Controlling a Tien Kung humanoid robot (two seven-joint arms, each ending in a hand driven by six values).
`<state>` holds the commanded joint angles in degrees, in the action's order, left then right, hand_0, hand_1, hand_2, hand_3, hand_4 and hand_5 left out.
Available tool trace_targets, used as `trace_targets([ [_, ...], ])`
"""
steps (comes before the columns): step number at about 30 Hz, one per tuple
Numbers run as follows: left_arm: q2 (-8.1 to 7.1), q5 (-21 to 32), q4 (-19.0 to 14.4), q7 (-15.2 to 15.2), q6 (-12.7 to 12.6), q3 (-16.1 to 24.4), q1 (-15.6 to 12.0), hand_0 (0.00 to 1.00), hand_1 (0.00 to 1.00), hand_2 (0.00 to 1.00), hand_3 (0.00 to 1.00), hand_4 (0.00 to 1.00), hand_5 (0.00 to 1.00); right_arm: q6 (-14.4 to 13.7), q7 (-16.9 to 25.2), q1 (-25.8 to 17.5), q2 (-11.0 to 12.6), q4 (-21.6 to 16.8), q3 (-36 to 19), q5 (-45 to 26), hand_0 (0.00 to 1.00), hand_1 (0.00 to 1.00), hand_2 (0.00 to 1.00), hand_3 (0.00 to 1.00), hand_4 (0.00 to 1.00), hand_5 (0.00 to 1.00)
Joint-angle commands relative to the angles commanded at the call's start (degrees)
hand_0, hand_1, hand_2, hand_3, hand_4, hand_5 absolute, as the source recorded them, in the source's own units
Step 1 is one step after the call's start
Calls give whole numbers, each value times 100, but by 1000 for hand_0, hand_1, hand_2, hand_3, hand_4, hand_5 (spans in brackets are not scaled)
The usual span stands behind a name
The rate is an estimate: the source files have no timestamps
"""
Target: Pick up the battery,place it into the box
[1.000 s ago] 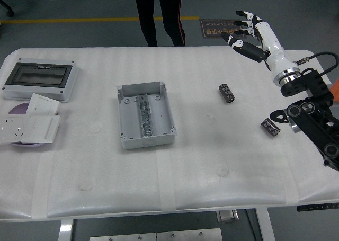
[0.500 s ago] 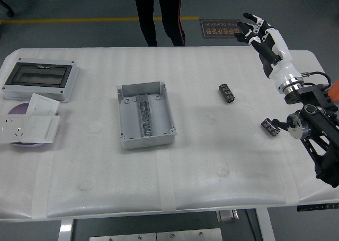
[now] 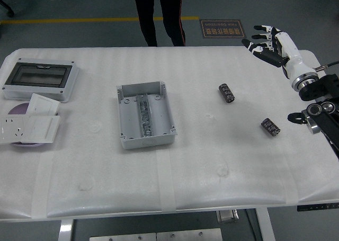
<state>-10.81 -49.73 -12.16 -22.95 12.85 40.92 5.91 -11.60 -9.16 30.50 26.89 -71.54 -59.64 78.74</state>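
Two black cylindrical batteries lie on the white table: one [image 3: 227,92] right of centre, the other [image 3: 270,127] nearer the right edge. The open grey box [image 3: 144,114] sits at the table's middle with a metal rail strip along its centre. My right hand [image 3: 267,39] is white and black. It hovers above the table's far right corner with fingers spread and holds nothing, well behind and right of both batteries. My left arm is out of view.
A grey enclosure with a dark window [image 3: 39,79] and white socket plates [image 3: 29,125] lie at the far left. A person's legs [image 3: 161,13] stand beyond the far edge.
My right arm has drawn back to the right, toward the table's right edge, with the hand still open. Batteries and box have not moved.
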Motion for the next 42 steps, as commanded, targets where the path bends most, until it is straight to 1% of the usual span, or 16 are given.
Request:
trace_targets([
  [3,-2,-10,3,2,3,7,17,469,612,547,459,471,382,27,-339,342,-83,367,397,653,707,657,768,837,847,467],
  [5,-5,-21,4,3,6,14,30,469,612,547,459,471,382,46,-450,567,-186,625,662,1037,707,657,768,837,847,467],
  [8,-8,-32,4,2,9,21,41,470,612,547,459,471,382,75,-514,898,-355,1045,1071,1517,700,653,777,846,846,458],
  [11,-7,-39,1,-7,11,29,36,470,612,547,459,471,382,94,-518,1101,-467,1413,1420,1779,700,653,777,846,846,458],
  [15,-2,-46,-4,-18,12,34,24,470,611,547,459,472,381,117,-491,1294,-580,1870,1883,1703,699,653,772,851,849,449],
  [18,2,-43,-5,-19,13,30,26,470,611,547,459,472,381,137,-449,1423,-681,2218,2282,1492,699,653,772,851,849,449],
  [23,1,-50,-4,-15,17,27,44,470,612,547,459,472,381,145,-392,1523,-855,2568,2779,1186,699,648,771,850,850,451],
  [29,-1,-65,-3,-10,21,30,63,470,612,547,459,472,382,129,-305,1628,-1055,2842,3131,868,702,647,770,850,850,453],
  [33,-1,-79,-3,-5,25,35,74,469,612,547,458,472,381,143,-257,1700,-1138,2999,3310,723,703,644,768,850,847,458],
  [42,-4,-60,-6,20,35,15,72,470,611,547,458,472,381,204,-225,1815,-1193,3237,3748,506,703,642,763,850,845,462],
])
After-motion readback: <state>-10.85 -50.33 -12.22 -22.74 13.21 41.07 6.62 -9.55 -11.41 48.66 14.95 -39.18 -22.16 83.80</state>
